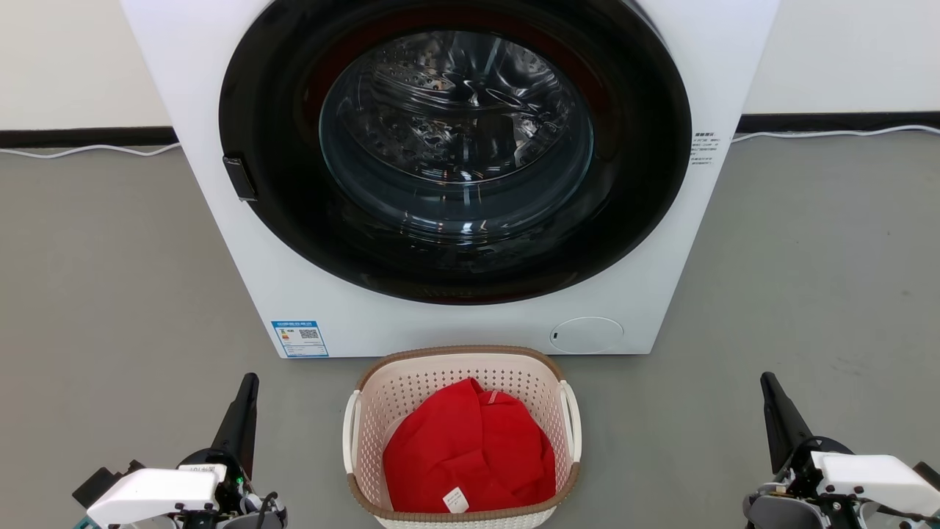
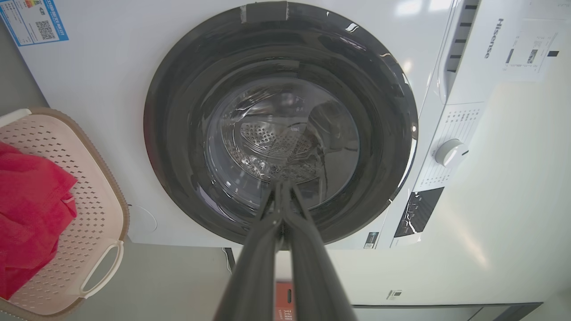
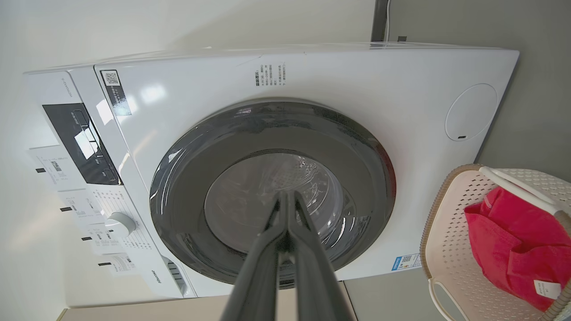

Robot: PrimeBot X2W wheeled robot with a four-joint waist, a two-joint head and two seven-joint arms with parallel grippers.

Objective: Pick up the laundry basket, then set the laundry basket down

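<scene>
The laundry basket (image 1: 418,389) stands on the grey floor just before the washing machine, cream-white and perforated, with a brown rim and a white handle on each side. A red cloth (image 1: 470,448) lies inside it. In the left wrist view the laundry basket (image 2: 84,187) sits at the left edge; in the right wrist view the laundry basket (image 3: 450,249) sits at the lower right. My left gripper (image 1: 248,383) is well to the basket's left, shut and empty. My right gripper (image 1: 767,382) is well to its right, shut and empty. Neither touches the basket.
The white washing machine (image 1: 308,294) with its round dark glass door (image 1: 455,139) fills the space behind the basket; the door is closed. A white cable (image 1: 88,149) runs along the dark skirting at the wall. Grey floor (image 1: 110,294) lies on both sides.
</scene>
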